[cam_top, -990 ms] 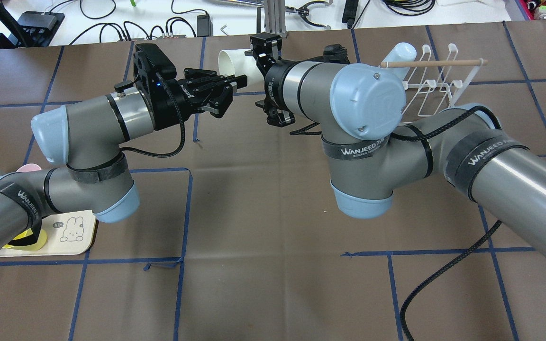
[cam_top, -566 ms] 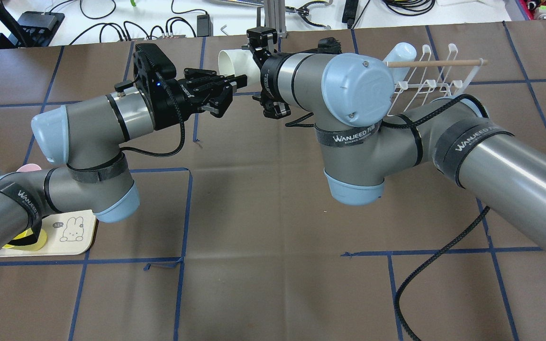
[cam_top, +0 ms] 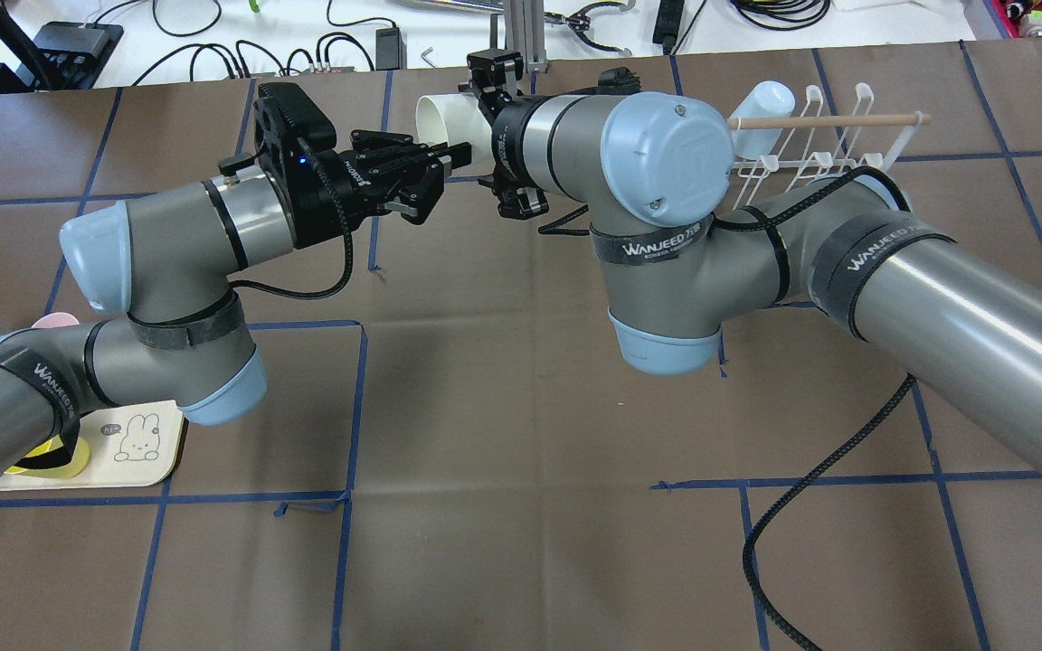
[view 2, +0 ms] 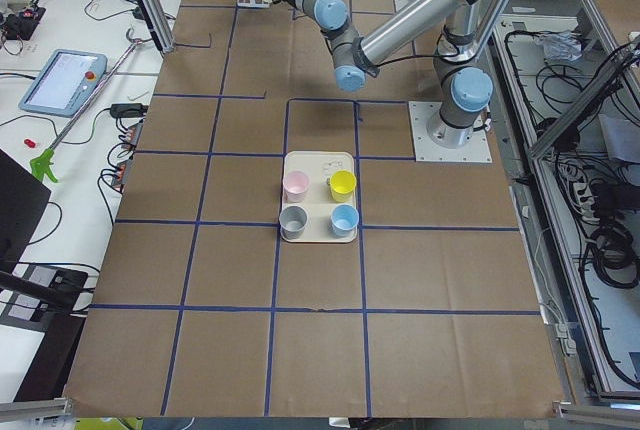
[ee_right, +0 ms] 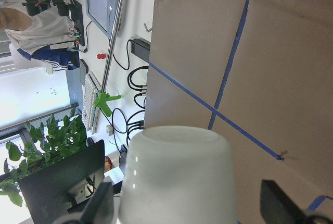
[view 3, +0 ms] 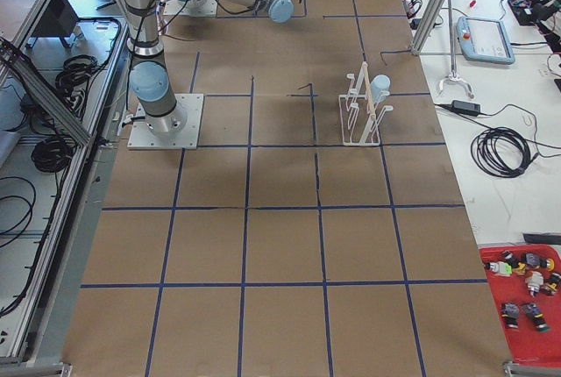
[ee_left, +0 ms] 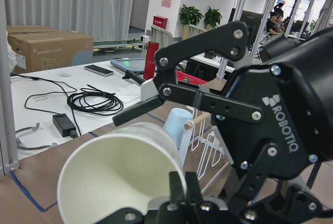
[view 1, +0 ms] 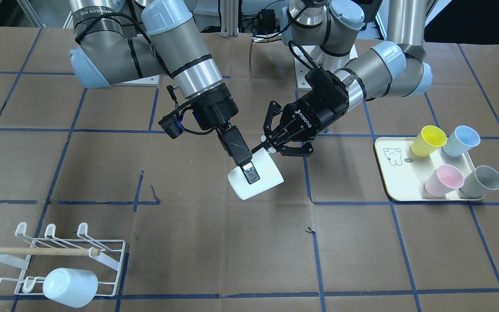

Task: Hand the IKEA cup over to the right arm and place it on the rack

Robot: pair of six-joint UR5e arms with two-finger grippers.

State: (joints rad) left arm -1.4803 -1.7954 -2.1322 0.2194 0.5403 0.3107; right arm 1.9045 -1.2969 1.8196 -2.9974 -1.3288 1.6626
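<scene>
A white cup hangs tilted in the air over the table's middle, its mouth turned toward my left gripper. That gripper is shut on the cup's rim. My right gripper is open and straddles the cup's body near its base. One finger lies over the outside and the other is hidden behind. In the right wrist view the cup sits between the two fingers with a gap on one side. The white wire rack with its wooden dowel stands at the table's right-arm end.
A pale blue cup rests upside down on the rack. The cream tray on the left-arm side holds a yellow cup, a blue one, a pink one and a grey one. A black cable trails from the right arm.
The right arm's elbow and wrist have swung leftward and its wrist has shifted slightly around the cup. The left arm and the cup have stayed still.
</scene>
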